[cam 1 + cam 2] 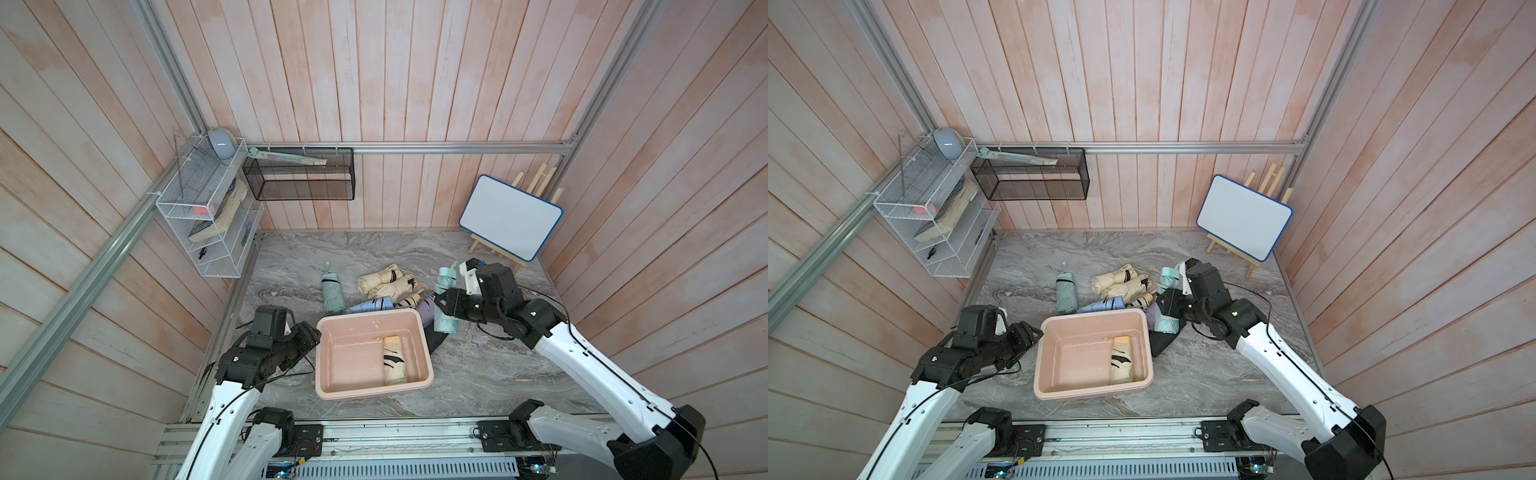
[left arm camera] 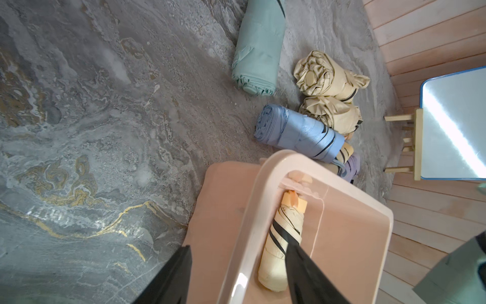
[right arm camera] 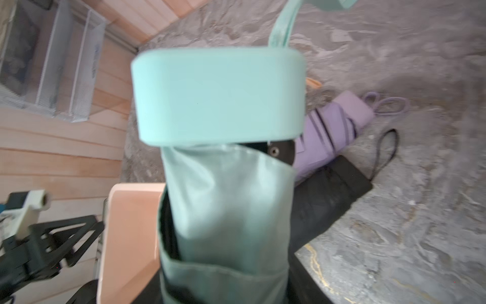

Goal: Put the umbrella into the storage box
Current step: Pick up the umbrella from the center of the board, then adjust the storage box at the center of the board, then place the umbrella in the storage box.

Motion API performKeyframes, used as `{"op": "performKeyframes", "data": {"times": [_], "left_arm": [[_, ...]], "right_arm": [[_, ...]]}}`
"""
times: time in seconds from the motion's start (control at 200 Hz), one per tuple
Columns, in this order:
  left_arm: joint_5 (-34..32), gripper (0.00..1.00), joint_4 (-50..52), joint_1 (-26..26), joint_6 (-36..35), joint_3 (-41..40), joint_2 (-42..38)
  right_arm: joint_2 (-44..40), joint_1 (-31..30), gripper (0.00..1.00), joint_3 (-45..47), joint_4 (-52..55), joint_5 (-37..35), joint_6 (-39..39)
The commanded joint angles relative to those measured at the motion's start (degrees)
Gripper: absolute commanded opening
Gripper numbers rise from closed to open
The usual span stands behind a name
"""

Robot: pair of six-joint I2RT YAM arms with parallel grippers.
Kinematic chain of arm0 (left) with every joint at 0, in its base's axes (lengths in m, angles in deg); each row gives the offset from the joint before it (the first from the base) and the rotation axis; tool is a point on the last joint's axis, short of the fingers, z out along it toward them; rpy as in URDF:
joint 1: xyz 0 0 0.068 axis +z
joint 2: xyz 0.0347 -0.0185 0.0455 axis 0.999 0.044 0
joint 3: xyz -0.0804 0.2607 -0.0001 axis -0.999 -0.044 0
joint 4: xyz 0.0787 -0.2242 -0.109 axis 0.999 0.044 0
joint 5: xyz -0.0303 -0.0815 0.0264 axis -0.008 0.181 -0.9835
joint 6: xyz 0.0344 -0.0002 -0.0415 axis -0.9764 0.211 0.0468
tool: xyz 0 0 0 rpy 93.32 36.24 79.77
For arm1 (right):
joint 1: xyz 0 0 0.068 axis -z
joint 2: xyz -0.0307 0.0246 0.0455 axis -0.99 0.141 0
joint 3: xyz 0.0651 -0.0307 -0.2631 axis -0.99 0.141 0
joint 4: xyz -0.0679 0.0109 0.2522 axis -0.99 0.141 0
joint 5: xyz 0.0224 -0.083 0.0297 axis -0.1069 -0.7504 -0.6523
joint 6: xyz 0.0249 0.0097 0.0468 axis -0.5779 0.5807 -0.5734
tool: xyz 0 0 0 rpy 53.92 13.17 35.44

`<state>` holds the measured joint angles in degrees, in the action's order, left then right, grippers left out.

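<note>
Nearest the robot, the storage box is sitting on the table between the two arms. A cream striped umbrella is lying inside it along the right-hand wall, pointing near to far, and the left part of the floor is standing free. Just beside the box's far left corner, the left claw is hovering with its jaws apart and holding nothing. In the left wrist view its fingers are framing the box's rim without pinching it. A little farther out, off the box's far right corner, the right claw is reaching in from the right and clamping the mint umbrella around its middle. That umbrella's long axis is running near to far, crosswise to the claw and roughly parallel to the cream one in the box. In the right wrist view the mint umbrella is filling the frame, with a purple umbrella and a black umbrella lying beneath it. From the right claw the box is lying to the left and slightly toward the robot, so the carry looks like a short sideways shift with little turning needed. The right arm is the one doing it, since the left claw is well apart from this umbrella. Beyond, the remaining umbrellas are waiting on the table: a blue umbrella, two cream umbrellas and, farther left, a grey-green umbrella.
</note>
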<state>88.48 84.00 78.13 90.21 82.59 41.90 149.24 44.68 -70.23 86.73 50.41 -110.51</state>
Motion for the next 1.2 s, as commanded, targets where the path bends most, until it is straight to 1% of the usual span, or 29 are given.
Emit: {"op": "performKeyframes", "data": {"times": [0.0,0.09,0.155,0.285,0.37,0.455,0.57,0.655,0.755,0.895,1.035,1.195], "left_arm": [[2.5,0.61,0.4,-0.3,-1.0,-1.5,-0.8],[3.3,0.58,-0.4,-0.3,-2.1,-1.9,-0.7],[3.9,0.53,-1.0,-0.5,-2.6,-2.1,-1.0],[5.9,0.45,-2.9,-0.5,-3.0,-3.4,-1.0],[6.8,0.44,-3.6,-0.9,-2.9,-3.9,-0.6],[6.5,0.39,-3.8,-1.8,-3.2,-4.0,-0.5],[6.6,0.30,-4.8,-3.1,-2.8,-4.4,-0.4],[6.0,0.24,-5.4,-5.6,-2.2,-4.4,0.0],[4.1,0.23,-5.5,-9.2,-1.8,-3.4,1.2],[2.7,0.23,-6.5,-13.0,-0.9,-2.9,2.6],[2.3,0.23,-7.6,-14.8,-0.2,-3.1,3.2],[1.8,0.23,-8.0,-15.4,0.6,-3.5,3.3]], "right_arm": [[2.1,-5.4,0.45,-3.2,-4.6,0.6,-3.3],[4.8,-8.9,0.45,-5.9,-3.8,-0.4,-3.8],[6.2,-11.0,0.45,-7.4,-3.3,-1.1,-4.2],[8.4,-15.6,0.46,-7.8,-5.0,-2.0,-6.1],[9.7,-18.1,0.46,-7.3,-7.3,-2.5,-7.8],[10.8,-20.2,0.46,-6.8,-9.1,-3.6,-9.0],[12.0,-22.1,0.46,-6.4,-10.8,-4.8,-10.0],[13.2,-23.4,0.46,-6.6,-10.8,-5.6,-10.2],[15.3,-25.0,0.46,-8.0,-9.4,-5.8,-9.6],[18.9,-27.0,0.46,-9.9,-3.6,-8.3,-9.6],[21.5,-28.7,0.45,-10.4,-1.0,-11.4,-11.3],[24.4,-30.2,0.45,-10.1,1.7,-15.6,-13.6]]}}
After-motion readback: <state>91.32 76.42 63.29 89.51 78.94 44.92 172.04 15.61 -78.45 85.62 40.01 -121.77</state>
